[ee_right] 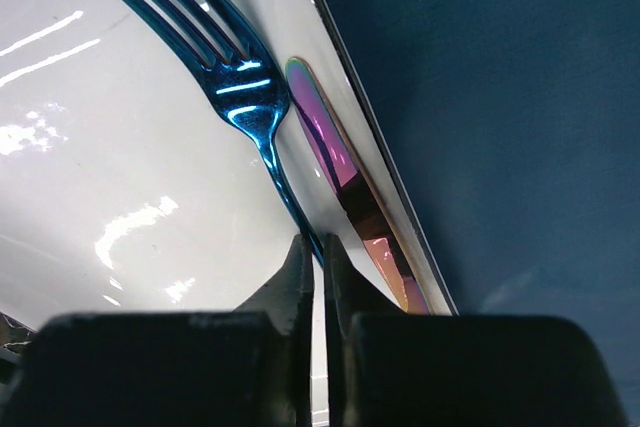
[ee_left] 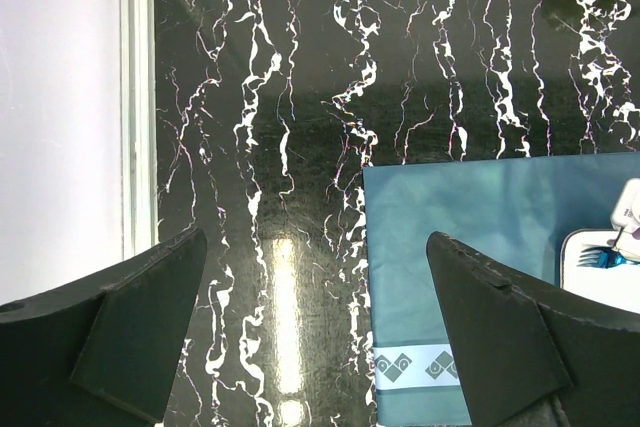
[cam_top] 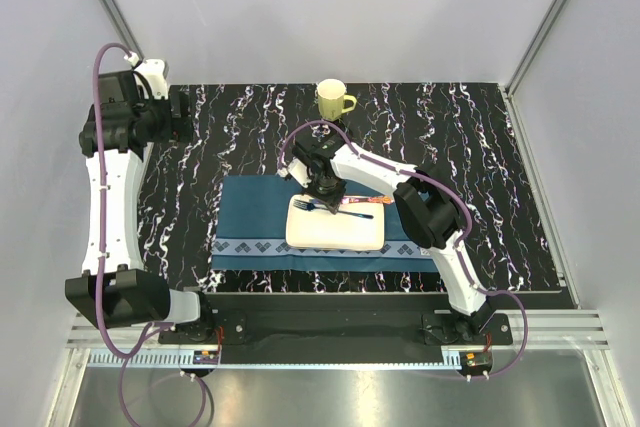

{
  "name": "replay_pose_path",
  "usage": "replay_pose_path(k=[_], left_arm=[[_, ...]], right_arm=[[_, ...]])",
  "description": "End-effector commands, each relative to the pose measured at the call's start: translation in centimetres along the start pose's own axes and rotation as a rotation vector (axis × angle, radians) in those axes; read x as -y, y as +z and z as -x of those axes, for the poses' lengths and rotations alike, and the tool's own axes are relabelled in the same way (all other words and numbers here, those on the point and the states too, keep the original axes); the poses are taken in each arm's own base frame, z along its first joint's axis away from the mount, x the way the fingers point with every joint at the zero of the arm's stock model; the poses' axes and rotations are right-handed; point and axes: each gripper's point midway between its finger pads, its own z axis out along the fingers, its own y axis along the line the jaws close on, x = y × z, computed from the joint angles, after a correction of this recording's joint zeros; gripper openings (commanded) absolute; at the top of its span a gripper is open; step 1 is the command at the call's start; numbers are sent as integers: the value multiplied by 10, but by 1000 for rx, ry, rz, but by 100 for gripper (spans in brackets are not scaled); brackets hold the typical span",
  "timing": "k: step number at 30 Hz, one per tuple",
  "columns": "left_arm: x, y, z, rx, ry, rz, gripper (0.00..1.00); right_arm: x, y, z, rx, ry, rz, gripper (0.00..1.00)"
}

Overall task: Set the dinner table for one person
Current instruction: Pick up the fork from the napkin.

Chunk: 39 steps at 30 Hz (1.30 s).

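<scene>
The black marble-veined dinner table (cam_top: pixel 480 167) carries a dark blue placemat (cam_top: pixel 255 217) with a white rectangular plate (cam_top: pixel 335 242) on it. A blue fork (cam_top: pixel 318 206) lies on the plate's far part, tines to the left. My right gripper (cam_top: pixel 327 190) is down on it, its jaws shut on the thin fork handle (ee_right: pixel 290 202); the right wrist view shows the tines (ee_right: pixel 200 32) on the white plate (ee_right: pixel 90 197). An iridescent pink utensil (ee_right: pixel 345 172) lies along the plate's rim beside the fork. My left gripper (cam_top: pixel 180 115) is open and empty over bare table at the far left (ee_left: pixel 315 237).
A yellow-green mug (cam_top: pixel 332 100) stands at the table's far edge, behind the right arm. The left wrist view shows the placemat's corner (ee_left: pixel 470 237) and the plate's edge (ee_left: pixel 610 282) at right. White enclosure walls border the table left and right.
</scene>
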Motion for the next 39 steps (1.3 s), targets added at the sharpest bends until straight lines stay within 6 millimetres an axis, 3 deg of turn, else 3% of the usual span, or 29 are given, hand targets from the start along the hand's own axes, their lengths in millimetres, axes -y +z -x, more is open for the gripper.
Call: replay_pose_path(k=[1, 20, 33, 39], left_arm=[[0, -16, 33, 117, 6, -4, 99], [4, -13, 30, 110, 0, -29, 99], [6, -12, 30, 107, -2, -35, 99], [6, -11, 31, 106, -5, -39, 99]], right_arm=[[7, 42, -22, -78, 15, -17, 0], [-39, -17, 1, -30, 0, 272, 0], [-63, -37, 12, 5, -23, 432, 0], [-62, -36, 14, 3, -27, 437, 0]])
